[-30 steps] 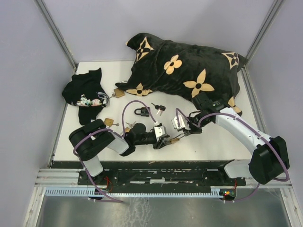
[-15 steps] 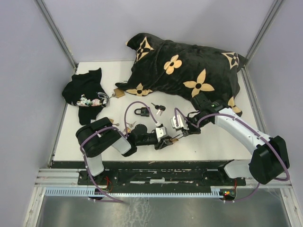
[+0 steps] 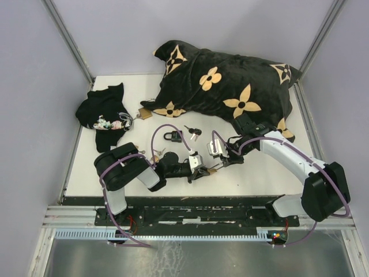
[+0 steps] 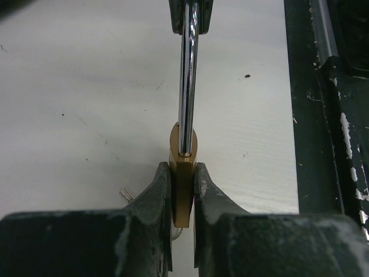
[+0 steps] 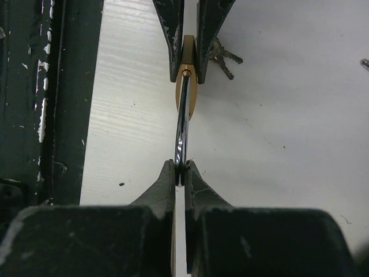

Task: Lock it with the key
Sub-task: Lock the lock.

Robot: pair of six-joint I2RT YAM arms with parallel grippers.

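Left gripper (image 4: 183,175): clamped on the brass padlock (image 4: 183,144) body.
Right gripper (image 5: 180,171): pinched tight on the shackle (image 5: 182,124), facing the left gripper.
Keys (image 5: 223,55): just beside the left gripper.

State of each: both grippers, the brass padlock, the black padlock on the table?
left gripper: shut on brass padlock body.
right gripper: shut on shackle.
brass padlock: held edge-on between both grippers; locked or not, cannot tell.
black padlock: lying free on table.

Padlock (image 4: 183,196) body satin brass, shackle (image 4: 187,86) mirror-polished metal, bench (image 4: 86,86) matt white with faint grain and dark specks, fingers (image 4: 157,202) of left tool (image 4: 182,171) matt black, scuffed, and cushion (image 3: 230,81) at upper frame soft plush cloth.
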